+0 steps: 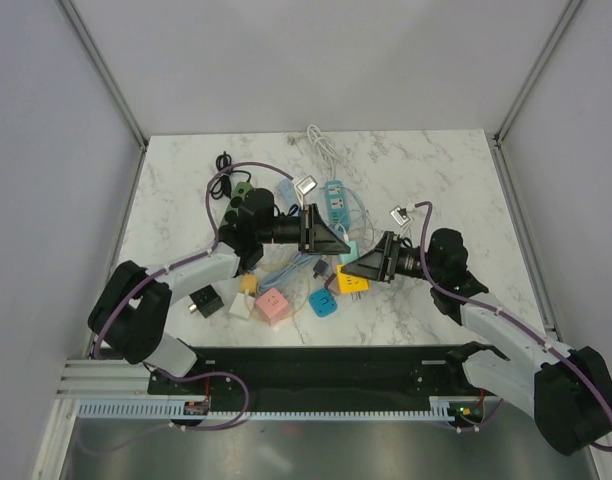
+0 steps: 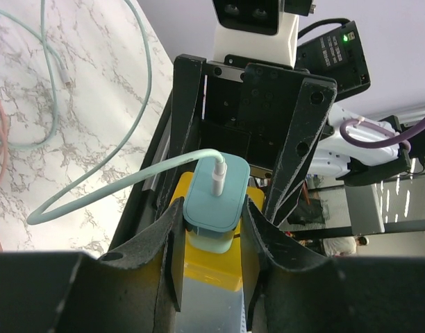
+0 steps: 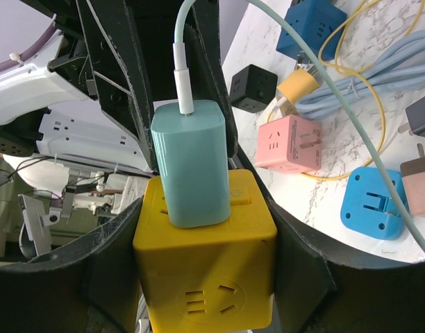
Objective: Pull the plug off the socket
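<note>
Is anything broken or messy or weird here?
Nothing looks broken or spilled. The teal plug sits straight in the yellow socket cube, with the left hand gripping the plug and the right hand around the cube. The only messy bit: loose cubes and tangled cables jumbled on the table.

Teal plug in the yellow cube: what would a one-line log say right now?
left gripper: shut on teal plug | right gripper: shut on yellow socket cube | plug: seated, not yet pulled
</note>
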`<state>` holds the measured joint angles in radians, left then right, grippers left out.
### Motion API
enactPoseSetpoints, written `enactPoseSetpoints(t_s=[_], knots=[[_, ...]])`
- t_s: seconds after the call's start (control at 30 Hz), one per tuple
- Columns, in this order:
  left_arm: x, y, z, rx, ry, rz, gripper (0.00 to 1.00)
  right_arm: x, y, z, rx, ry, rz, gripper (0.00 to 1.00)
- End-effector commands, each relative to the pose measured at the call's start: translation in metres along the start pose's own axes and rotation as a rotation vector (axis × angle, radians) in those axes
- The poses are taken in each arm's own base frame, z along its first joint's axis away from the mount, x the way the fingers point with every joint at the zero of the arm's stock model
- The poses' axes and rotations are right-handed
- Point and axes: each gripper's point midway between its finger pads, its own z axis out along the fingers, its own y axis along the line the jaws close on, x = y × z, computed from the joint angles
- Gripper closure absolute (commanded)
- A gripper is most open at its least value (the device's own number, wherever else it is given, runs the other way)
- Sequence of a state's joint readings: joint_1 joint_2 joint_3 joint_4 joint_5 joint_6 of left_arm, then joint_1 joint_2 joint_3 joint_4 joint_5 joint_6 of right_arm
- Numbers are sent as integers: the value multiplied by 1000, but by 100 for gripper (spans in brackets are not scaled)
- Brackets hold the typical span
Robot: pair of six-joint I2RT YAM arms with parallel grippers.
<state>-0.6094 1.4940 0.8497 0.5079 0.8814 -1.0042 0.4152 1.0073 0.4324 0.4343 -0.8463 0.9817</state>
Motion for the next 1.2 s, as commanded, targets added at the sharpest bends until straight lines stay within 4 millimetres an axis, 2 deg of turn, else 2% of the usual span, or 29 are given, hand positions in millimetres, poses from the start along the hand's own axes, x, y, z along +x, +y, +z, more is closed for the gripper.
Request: enactPoseSetpoints(t_s=[0.0,0.1,0.13,0.2,0.33,0.37,0.4,0.43,0.5,0.53,0.6,0.63,0.67,0.73,0.77,0.8,0.83,0.9,0.93,1.03,1.07,1.1,1.17], knots=[[-38,-28,5,60,-98,64,98,13,0,-3,-16,33,-8,100],[-57,-18,-4,26,-169,51,98,23,-4,-3,-3,62,-6,100],[-69,-12,-10,19,-205,49,98,28,-10,-4,24,78,14,100],[-82,-11,-16,44,-222,11,98,35,-21,-5,63,81,39,100],[-123,-9,-34,94,-308,-20,98,55,-33,-6,87,119,86,100],[-130,-6,-35,83,-325,-14,98,58,-34,-6,89,123,89,100],[-132,6,-33,56,-320,-41,98,65,-37,-6,99,135,96,100],[-141,2,-33,58,-330,-23,98,69,-39,-7,112,146,108,100],[-143,11,-27,46,-311,-28,98,69,-45,-8,146,127,102,100],[-147,8,-23,51,-299,-18,98,70,-49,-11,183,124,107,100],[-142,21,-13,9,-240,-42,98,57,-57,-12,266,94,34,100],[-137,23,-6,-5,-211,-49,98,58,-77,-20,392,84,52,100],[-132,29,-1,-25,-182,-13,98,47,-78,-21,433,67,2,100],[-120,48,18,-99,-96,-71,98,43,-96,-29,553,49,6,100],[-116,59,25,-129,-72,-50,98,40,-98,-29,566,48,0,100],[-120,58,32,-131,-57,-34,96,40,-101,-30,584,52,-1,100],[-108,79,43,-162,-15,-83,95,44,-110,-31,621,75,18,100],[-109,83,56,-152,1,-91,94,46,-118,-32,656,85,36,100],[-102,101,66,-173,19,-128,93,47,-123,-32,675,89,49,100],[-106,107,84,-179,24,-124,88,46,-133,-34,719,67,68,100],[-100,126,90,-222,36,-153,86,45,-136,-34,730,56,73,100],[-109,123,95,-221,30,-135,84,44,-137,-33,726,46,75,100],[-106,130,105,-243,45,-132,77,46,-139,-31,722,34,96,100]])
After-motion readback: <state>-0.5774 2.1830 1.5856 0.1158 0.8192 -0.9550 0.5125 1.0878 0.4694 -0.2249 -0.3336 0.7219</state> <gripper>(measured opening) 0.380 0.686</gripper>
